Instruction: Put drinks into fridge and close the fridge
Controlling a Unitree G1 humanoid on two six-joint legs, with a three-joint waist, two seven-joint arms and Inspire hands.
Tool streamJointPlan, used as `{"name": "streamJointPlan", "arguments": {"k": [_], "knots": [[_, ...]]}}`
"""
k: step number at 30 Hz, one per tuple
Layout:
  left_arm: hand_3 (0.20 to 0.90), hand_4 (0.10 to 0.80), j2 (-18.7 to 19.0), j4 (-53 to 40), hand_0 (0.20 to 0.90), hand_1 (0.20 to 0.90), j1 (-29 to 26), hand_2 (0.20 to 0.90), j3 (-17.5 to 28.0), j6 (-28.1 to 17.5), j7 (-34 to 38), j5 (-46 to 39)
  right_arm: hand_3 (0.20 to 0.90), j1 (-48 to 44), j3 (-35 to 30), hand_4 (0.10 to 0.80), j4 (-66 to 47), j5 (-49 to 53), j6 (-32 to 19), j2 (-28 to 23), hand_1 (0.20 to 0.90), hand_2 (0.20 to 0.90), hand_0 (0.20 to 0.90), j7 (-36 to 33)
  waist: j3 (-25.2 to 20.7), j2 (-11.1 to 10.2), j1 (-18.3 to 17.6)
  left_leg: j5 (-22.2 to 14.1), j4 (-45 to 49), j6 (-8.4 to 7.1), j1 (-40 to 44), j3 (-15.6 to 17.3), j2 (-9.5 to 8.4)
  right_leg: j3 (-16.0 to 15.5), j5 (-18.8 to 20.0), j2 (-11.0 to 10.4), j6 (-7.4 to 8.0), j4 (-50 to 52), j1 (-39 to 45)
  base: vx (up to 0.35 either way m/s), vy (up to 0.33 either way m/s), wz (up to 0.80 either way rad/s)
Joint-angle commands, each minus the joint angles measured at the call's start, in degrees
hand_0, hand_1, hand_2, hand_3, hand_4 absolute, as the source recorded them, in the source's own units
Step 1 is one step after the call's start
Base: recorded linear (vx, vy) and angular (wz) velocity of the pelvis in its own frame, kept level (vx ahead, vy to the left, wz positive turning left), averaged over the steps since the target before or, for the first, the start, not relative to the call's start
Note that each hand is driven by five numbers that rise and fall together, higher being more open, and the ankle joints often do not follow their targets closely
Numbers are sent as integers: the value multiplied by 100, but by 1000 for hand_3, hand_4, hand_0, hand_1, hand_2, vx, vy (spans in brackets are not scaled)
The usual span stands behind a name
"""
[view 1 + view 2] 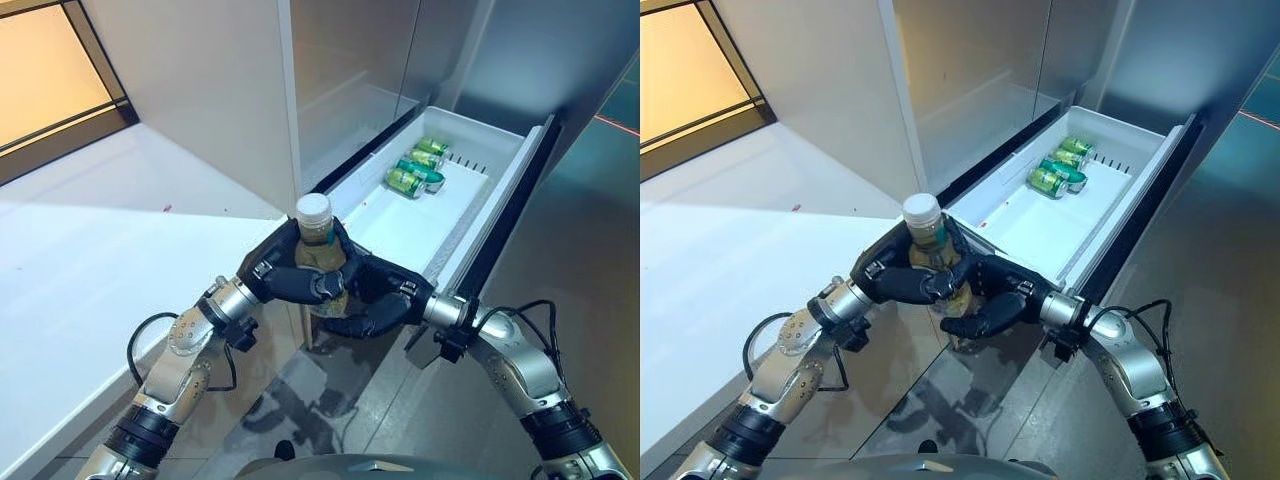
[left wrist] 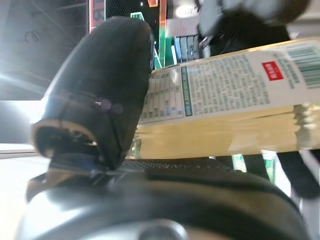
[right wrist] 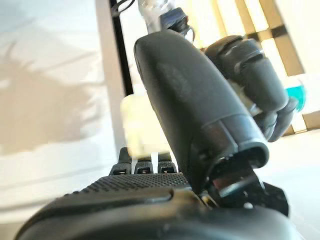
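**White surface**: occupies the 9 o'clock side of the head views; nothing stands on the part in view.

**Left robot hand**: enters from 7 o'clock. Fingers and thumb are curled round the bottle's body from its 9 o'clock side. Its wrist view shows the thumb lying against the printed label.

**Bottle**: pale yellow drink, white cap. Held upright in the left hand, clear of any support, long axis vertical, cap uppermost. It hangs just off the near corner of the open drawer, not yet over the tray.

**Right robot hand**: enters from 5 o'clock. Fingers are spread open beside the lower part of the bottle on its 3 o'clock side, meeting the left hand's fingers in front of it. Judged to be a handover; which hand bears the load cannot be told.

**Fridge drawer**: pulled open, white tray running from the hands towards 1 o'clock. The near stretch of its floor is bare. The right arm lies on the drawer's side and is the nearer one for the placing move.

**Green cans**: several lying on their sides at the drawer's far end, touching one another, well apart from the bottle.
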Motion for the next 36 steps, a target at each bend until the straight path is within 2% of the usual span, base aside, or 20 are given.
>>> {"name": "streamJointPlan", "arguments": {"k": [1, 4, 12, 13, 15, 20, 21, 25, 28, 29, 30, 31, 34, 36], "knots": [[200, 100, -295, -377, 300, 300, -1195, 300, -35, -545, 51, -823, 900, -711, 123, 800, -745, 659, -333, -25, 900, 900, 900, 281, -359, 79, 1, -711, 72, 263, 191, 146, -248, 81, -103, 332, 99, 496, -483, 0, 0, 0], [200, 100, -370, -356, 300, 300, -1253, 300, -165, -416, -3, -974, 900, -826, 252, 800, -805, 753, -187, -2, 900, 900, 900, 212, -355, 80, -16, -708, 72, 263, 187, 149, -252, 101, -91, 341, 100, 489, -495, 0, 0, 0], [200, 100, -447, -258, 300, 300, -1336, 300, -441, -336, -33, -879, 900, -974, 599, 800, -823, 1272, 695, 140, 900, 900, 900, 332, -359, 82, -15, -686, 69, 261, 181, 158, -253, 111, -69, 346, 100, 468, -487, 0, 0, 0], [200, 100, -438, -251, 300, 300, -1348, 300, -476, -332, -42, -884, 840, -956, 665, 740, -821, 1338, 792, 160, 848, 848, 848, 318, -359, 79, -13, -683, 69, 258, 180, 154, -254, 109, -65, 345, 99, 462, -484, 0, 0, 0], [200, 100, -425, -230, 300, 300, -1357, 300, -544, -375, -86, -899, 200, -951, 729, 100, -781, 1653, 1034, 158, 300, 300, 300, 209, -358, 77, -8, -680, 72, 252, 183, 150, -252, 93, -61, 340, 103, 460, -478, 0, 0, 0], [200, 100, -376, -134, 300, 300, -1380, 300, -728, -635, -300, -802, 200, -755, 850, 100, -479, 3016, 1728, 491, 300, 300, 300, -448, -361, 86, 0, -678, 80, 258, 191, 140, -257, 73, -60, 341, 103, 471, -467, 0, 0, 0], [200, 100, -365, -133, 300, 300, -1379, 300, -738, -651, -302, -763, 200, -735, 856, 100, -456, 3080, 1744, 523, 300, 300, 300, -497, -363, 87, 2, -678, 79, 259, 193, 139, -257, 71, -59, 341, 104, 471, -466, 0, 0, 0], [200, 100, -288, -121, 300, 300, -1375, 300, -811, -762, -310, -637, 200, -609, 878, 100, -350, 3089, 1563, 608, 300, 300, 300, -684, -380, 95, 6, -673, 64, 272, 192, 119, -266, 70, -49, 344, 109, 440, -458, 0, 0, 0], [200, 100, -219, -153, 300, 300, -1339, 300, -807, -962, -277, -628, 200, -622, 806, 100, -367, 2762, 1128, 487, 300, 300, 300, -959, -386, 92, 10, -667, 64, 272, 185, 105, -271, 74, -36, 346, 104, 424, -461, 0, 0, 0], [527, 427, -211, -184, 580, 580, -1326, 580, -800, -986, -231, -596, 200, -640, 772, 100, -387, 2655, 952, 450, 300, 300, 300, -1116, -383, 91, 10, -669, 66, 269, 183, 107, -270, 71, -35, 348, 100, 421, -462, 0, 0, 0], [757, 657, -205, -205, 778, 778, -1318, 778, -795, -998, -169, -554, 200, -668, 732, 100, -390, 2432, 697, 407, 300, 300, 300, -1237, -382, 90, 10, -667, 67, 268, 179, 107, -269, 69, -33, 349, 98, 421, -465, 0, 0, 0], [900, 800, -201, -225, 900, 900, -1306, 900, -789, -1010, -85, -509, 200, -715, 666, 100, -387, 2201, 429, 346, 300, 300, 300, -1318, -379, 90, 9, -666, 68, 268, 178, 106, -268, 69, -31, 349, 95, 421, -466, 0, 0, 0], [900, 800, -339, -201, 900, 900, -1253, 900, -722, -912, 386, -427, 200, -1061, 317, 100, -445, 1090, -674, 128, 300, 300, 300, -2032, -357, 90, -2, -680, 69, 271, 183, 100, -264, 87, -25, 358, 77, 411, -462, 11, 2, 0], [900, 800, -504, -98, 900, 900, -1222, 900, -651, -812, 623, -339, 200, -1456, 46, 100, -459, 881, -704, 15, 300, 300, 300, -2485, -342, 80, 7, -701, 79, 268, 186, 95, -261, 89, -36, 361, 65, 426, -463, 36, 2, 0]]}}
